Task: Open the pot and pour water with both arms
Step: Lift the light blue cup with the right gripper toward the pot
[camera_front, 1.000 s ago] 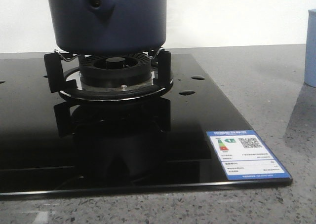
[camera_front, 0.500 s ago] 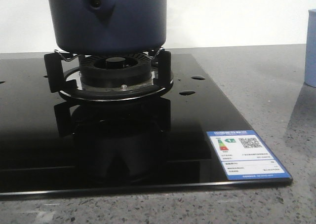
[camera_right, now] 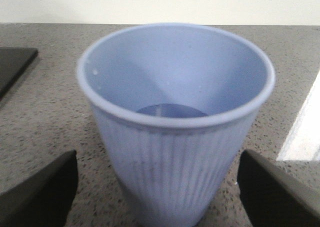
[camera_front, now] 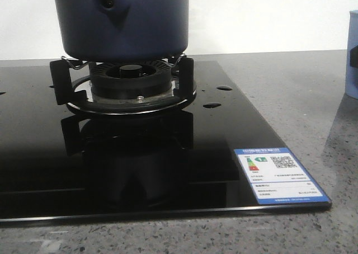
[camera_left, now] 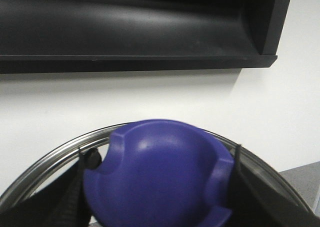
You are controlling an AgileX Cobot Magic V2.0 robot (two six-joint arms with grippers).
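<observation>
The dark navy pot (camera_front: 123, 24) stands on the burner's stand at the back left, with its top cut off by the frame. In the left wrist view, my left gripper (camera_left: 159, 207) is shut on the lid's blue knob (camera_left: 160, 162), a finger pressed to each side; the lid's steel rim (camera_left: 55, 154) curves behind it. A pale blue ribbed cup (camera_right: 175, 112) stands on the counter between the spread fingers (camera_right: 45, 192) of my right gripper (camera_right: 158, 187), with gaps on both sides. The cup (camera_front: 351, 30) also shows at the front view's right edge.
A black glass hob (camera_front: 140, 153) with a burner (camera_front: 131, 78) covers the left and middle. A blue label (camera_front: 279, 174) is stuck at its near right corner, with water drops (camera_front: 224, 88) further back. The grey speckled counter (camera_front: 291, 86) lies to the right. A dark range hood (camera_left: 135, 27) hangs on the white wall.
A dark piece of my right gripper has come into the front view at the right edge beside the cup. The pot has not moved.
</observation>
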